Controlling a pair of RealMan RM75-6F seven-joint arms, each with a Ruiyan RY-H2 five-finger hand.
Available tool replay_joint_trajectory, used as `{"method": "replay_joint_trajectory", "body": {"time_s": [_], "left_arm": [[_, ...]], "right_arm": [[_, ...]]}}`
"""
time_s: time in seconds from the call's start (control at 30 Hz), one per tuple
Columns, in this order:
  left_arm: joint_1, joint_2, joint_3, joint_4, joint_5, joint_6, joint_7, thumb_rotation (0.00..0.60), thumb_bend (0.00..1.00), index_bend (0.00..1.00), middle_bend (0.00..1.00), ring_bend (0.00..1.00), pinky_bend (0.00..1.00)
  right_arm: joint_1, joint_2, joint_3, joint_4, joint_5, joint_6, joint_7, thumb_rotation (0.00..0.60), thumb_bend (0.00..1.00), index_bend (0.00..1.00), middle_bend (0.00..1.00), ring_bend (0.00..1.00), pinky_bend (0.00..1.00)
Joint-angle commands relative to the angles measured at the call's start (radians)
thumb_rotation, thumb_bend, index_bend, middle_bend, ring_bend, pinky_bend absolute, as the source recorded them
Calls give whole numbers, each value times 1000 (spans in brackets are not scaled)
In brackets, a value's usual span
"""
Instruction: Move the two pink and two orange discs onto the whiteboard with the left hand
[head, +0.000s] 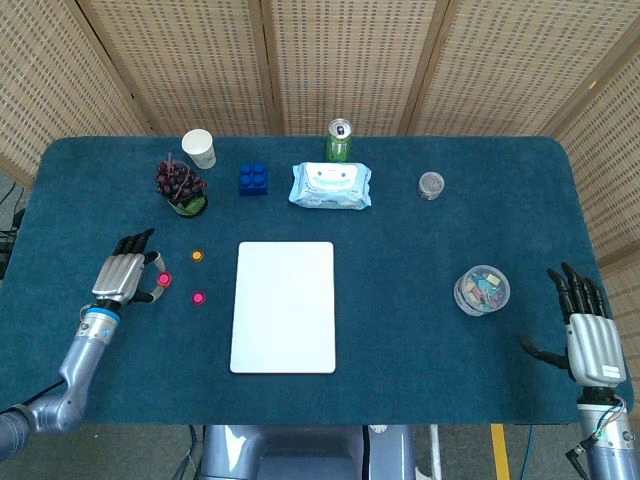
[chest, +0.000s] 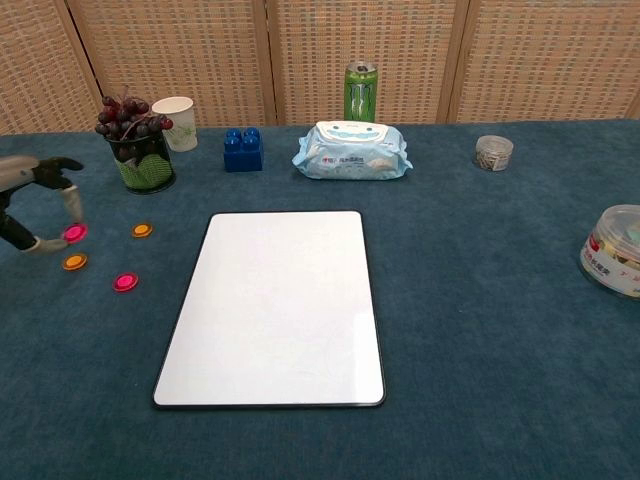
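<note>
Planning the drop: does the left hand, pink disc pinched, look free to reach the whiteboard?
Probably yes. The left hand holds a pink disc above the cloth; only flat discs lie between it and the whiteboard.

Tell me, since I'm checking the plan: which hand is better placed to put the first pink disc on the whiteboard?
Left. The left hand already pinches a pink disc, left of the whiteboard. The right hand is far across the table, holding nothing.
</note>
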Motion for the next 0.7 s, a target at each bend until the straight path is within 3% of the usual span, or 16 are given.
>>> {"method": "replay_joint_trajectory", "body": {"time_s": [0.03, 0.2, 0.37, 0.7], "left_arm": [[-56, 9, -5, -100, 26, 14, 101, 600, 332, 510, 0, 0, 0], [-173, -60, -21, -126, -67, -72, 246, 600, 332, 510, 0, 0, 0], [-243, -137, -20, -74, -173, -104, 334, 600, 330, 510, 0, 0, 0], [-304, -233, -5, 34, -257, -93, 389, 600, 320, 504, 0, 0, 0]], "right_arm": [[0, -1, 1, 0, 2, 0, 2, 600, 234, 0, 0, 0, 0], [-1, 0, 1, -1, 3, 0, 4, 600, 234, 0, 0, 0, 0], [2, 2, 1, 0, 9, -10, 13, 600, 234, 0, 0, 0, 0], [3, 8, 1, 0, 11, -19, 31, 600, 234, 0, 0, 0, 0]]}}
